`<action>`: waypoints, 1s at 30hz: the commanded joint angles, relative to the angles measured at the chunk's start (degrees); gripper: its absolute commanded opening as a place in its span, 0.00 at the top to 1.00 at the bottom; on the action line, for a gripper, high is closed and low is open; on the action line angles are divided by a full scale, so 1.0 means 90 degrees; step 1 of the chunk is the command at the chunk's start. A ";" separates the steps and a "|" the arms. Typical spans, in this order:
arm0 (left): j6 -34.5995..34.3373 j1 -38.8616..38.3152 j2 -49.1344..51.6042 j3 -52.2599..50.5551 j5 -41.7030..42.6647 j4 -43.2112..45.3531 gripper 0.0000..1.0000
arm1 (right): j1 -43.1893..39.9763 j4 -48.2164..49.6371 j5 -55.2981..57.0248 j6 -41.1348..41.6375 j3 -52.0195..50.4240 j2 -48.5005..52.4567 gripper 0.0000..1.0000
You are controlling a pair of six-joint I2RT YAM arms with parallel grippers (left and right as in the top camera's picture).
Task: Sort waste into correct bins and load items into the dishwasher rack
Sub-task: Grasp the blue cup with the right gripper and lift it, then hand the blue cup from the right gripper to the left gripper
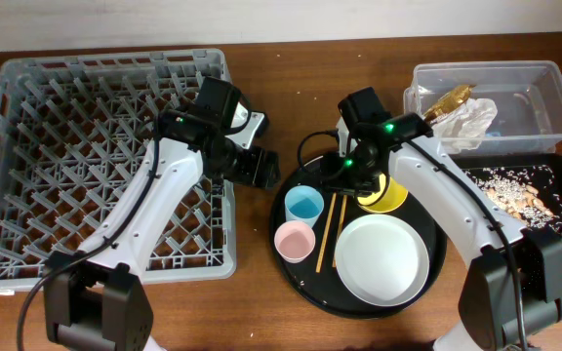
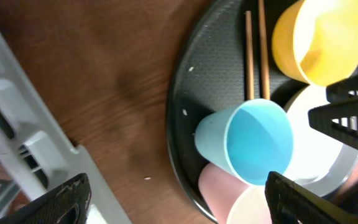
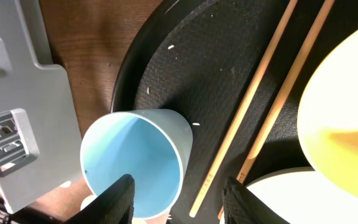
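Note:
The light-blue cup, pink cup, wooden chopsticks, yellow bowl and white plate sit on a round black tray. My right gripper is open and empty; in its wrist view one finger hangs over the light-blue cup and the other past the chopsticks. My left gripper is open and empty between the grey dishwasher rack and the tray, with the light-blue cup and pink cup ahead of it.
The clear tub at the back right holds the golden wrapper and the white napkin. The shallow black tray in front of it holds food scraps. The round tray lies right of the rack.

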 commanded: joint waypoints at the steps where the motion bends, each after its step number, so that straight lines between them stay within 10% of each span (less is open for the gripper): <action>1: -0.0041 0.0015 0.0070 0.0097 -0.0318 0.0097 0.11 | 0.0223 0.0056 0.0131 0.0029 -0.0294 0.0092 0.56; 6: -0.0041 0.0216 0.0070 0.0097 -0.0359 0.0287 0.11 | 0.0440 0.0299 0.0131 0.0032 -0.0636 0.0100 0.57; 15: -0.0041 0.0338 0.0070 0.0097 -0.0359 0.0282 0.11 | 0.0425 0.0760 0.0129 0.0272 -0.1001 0.0187 0.95; 20: -0.0044 0.0340 0.0068 0.0121 -0.0002 0.0277 0.06 | 0.0041 0.0733 0.0022 0.0287 -0.0544 0.0010 0.96; 24: -0.0036 0.0508 0.0068 0.0197 0.1430 0.0372 0.04 | -0.0831 0.0699 -0.0432 -0.0053 0.0187 -0.0610 0.96; 30: 0.0661 0.1362 0.0068 0.0197 0.6691 0.1666 0.01 | -0.1957 0.1460 -0.3721 -0.0913 0.0328 -0.0845 0.96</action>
